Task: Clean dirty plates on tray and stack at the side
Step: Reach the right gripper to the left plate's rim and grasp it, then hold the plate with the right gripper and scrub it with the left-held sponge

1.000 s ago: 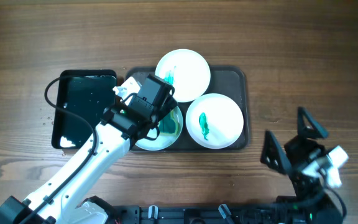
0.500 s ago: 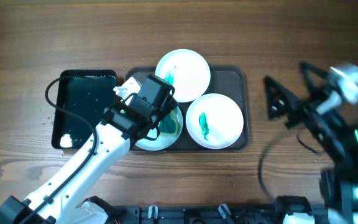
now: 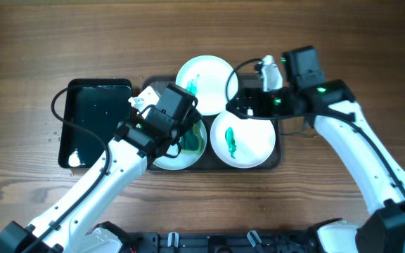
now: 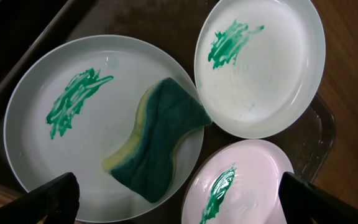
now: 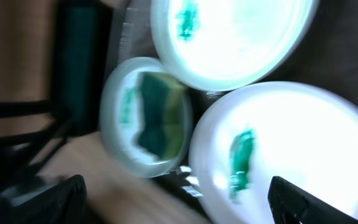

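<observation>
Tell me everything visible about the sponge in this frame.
The sponge is wavy-edged: a dark green scouring layer over yellow foam. It lies green side up, ungripped, on a green-smeared white plate, one corner meeting the neighbouring plate at its rim. The left hand hangs open above it, fingers clear of it.
</observation>
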`<act>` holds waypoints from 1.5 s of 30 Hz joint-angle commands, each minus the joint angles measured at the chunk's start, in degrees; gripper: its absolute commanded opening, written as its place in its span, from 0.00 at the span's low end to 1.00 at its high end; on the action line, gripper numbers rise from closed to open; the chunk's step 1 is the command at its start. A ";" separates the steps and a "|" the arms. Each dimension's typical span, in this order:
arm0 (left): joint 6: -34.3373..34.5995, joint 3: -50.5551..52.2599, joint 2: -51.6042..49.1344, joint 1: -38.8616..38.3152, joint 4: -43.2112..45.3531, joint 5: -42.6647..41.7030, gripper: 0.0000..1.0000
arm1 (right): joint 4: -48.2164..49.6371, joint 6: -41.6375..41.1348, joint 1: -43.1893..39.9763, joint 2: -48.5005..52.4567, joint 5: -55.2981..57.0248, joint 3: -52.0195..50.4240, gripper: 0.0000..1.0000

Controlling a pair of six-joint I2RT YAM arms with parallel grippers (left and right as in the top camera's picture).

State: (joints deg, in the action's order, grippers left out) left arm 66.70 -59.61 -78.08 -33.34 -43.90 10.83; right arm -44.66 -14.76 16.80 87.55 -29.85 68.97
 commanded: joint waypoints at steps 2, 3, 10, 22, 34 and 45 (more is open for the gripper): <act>-0.68 -0.17 -0.37 0.31 -0.04 1.11 1.00 | 1.66 4.07 5.01 5.55 10.14 2.60 0.76; -0.70 -0.17 -0.37 0.61 -0.09 1.70 1.00 | 2.71 6.54 5.64 6.38 7.63 2.60 0.67; -6.91 -0.17 -0.42 8.94 -1.77 -4.11 0.87 | 7.04 11.82 8.83 13.84 2.91 2.60 0.45; -12.52 -0.15 -0.48 11.76 -1.55 -6.29 1.00 | 11.21 19.12 11.69 19.91 0.76 2.60 0.46; -12.50 -0.15 -0.48 11.78 -2.08 -2.82 1.00 | 11.76 20.50 11.76 25.33 -3.08 2.58 0.45; -12.52 -0.15 -0.48 11.78 -2.56 -0.09 1.00 | 9.35 15.13 11.63 25.46 10.03 2.51 0.50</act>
State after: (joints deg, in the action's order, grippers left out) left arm 55.13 -59.61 -78.08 -22.00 -46.26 9.15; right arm -35.31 2.39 28.21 111.94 -25.12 70.76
